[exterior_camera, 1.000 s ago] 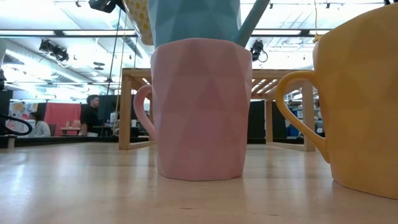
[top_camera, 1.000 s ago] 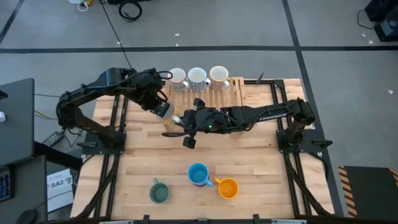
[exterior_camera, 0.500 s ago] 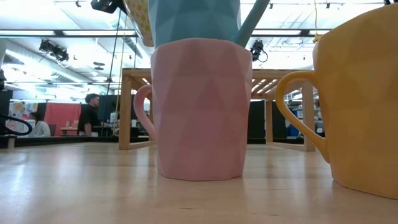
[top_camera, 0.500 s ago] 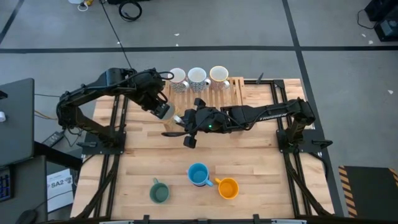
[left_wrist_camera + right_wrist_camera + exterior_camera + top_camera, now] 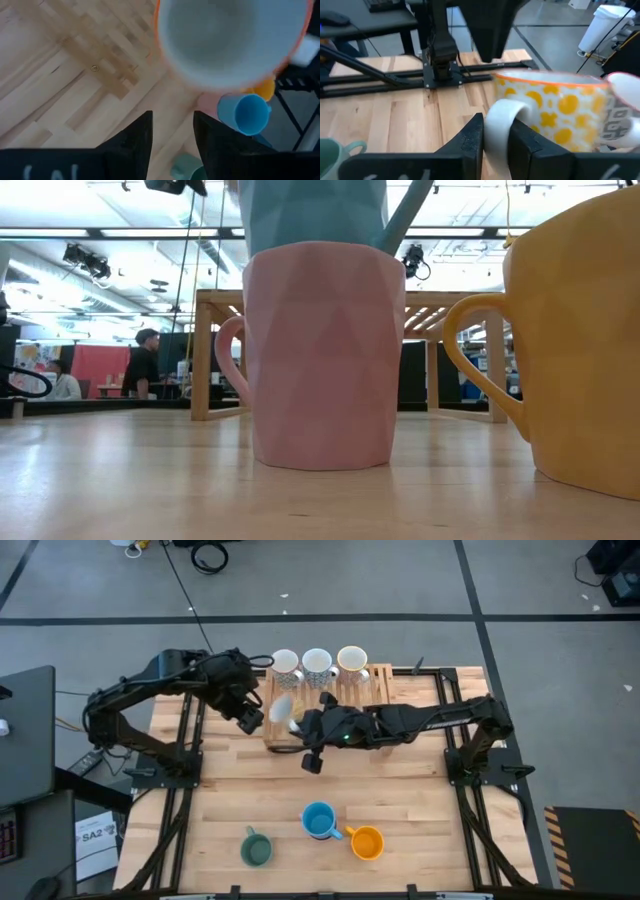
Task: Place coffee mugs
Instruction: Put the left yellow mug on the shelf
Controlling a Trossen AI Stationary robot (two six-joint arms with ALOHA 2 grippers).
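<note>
The right gripper (image 5: pixel 495 145) is clenching the handle of a white mug with orange patterns (image 5: pixel 555 112), holding it over the wooden rack (image 5: pixel 372 680) near three mugs (image 5: pixel 317 663); the left gripper (image 5: pixel 172 132) is standing released just beside it; blue, orange and green mugs (image 5: pixel 318 821) are sitting near the table's (image 5: pixel 420 800) front edge.

You've got eight mugs: three white on the rack (image 5: pixel 318 663), one yellow-patterned (image 5: pixel 555 116) aloft. Counter (image 5: pixel 420 800) holds blue (image 5: pixel 318 820), orange (image 5: pixel 367 842), green (image 5: pixel 256 849), pink (image 5: pixel 322 355).
</note>
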